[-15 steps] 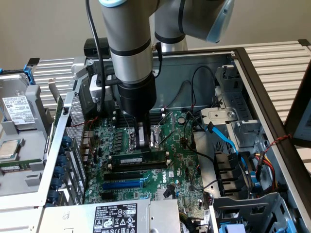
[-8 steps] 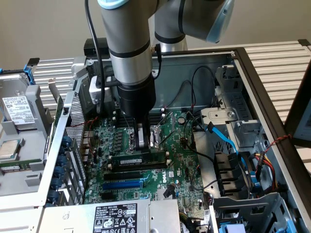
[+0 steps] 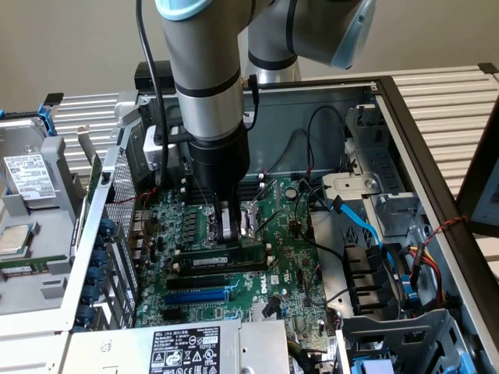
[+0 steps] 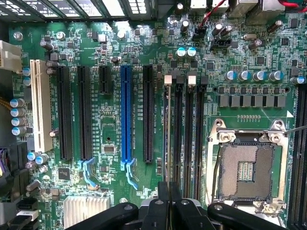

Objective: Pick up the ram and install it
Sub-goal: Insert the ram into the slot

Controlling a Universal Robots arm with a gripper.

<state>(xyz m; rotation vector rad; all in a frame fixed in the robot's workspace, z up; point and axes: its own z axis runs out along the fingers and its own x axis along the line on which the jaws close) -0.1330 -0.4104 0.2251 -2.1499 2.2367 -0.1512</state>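
With the gripper [image 4: 167,194] clenched, apparently on the ram's [image 3: 221,256] top edge, hold the stick square over its black memory slot [image 4: 168,81] and press evenly, straight down.

I'm watching a pale slatted bench [image 3: 444,93] that carries the lot. The open computer case [image 3: 405,125] sits straight on the slats, and the pincer [image 3: 230,222] hangs inside it. On the exterior view's left of the pincer, outside the case wall, a grey drive cage [image 3: 54,152] lies on the bench. It carries a labelled hard drive [image 3: 27,175], with a processor chip [image 3: 15,238] nearer the camera. The robot arm's base shows beyond the pincer, past the far wall. Well off to the exterior view's right stands a dark panel [image 3: 483,179] — I can't tell where its foot rests.
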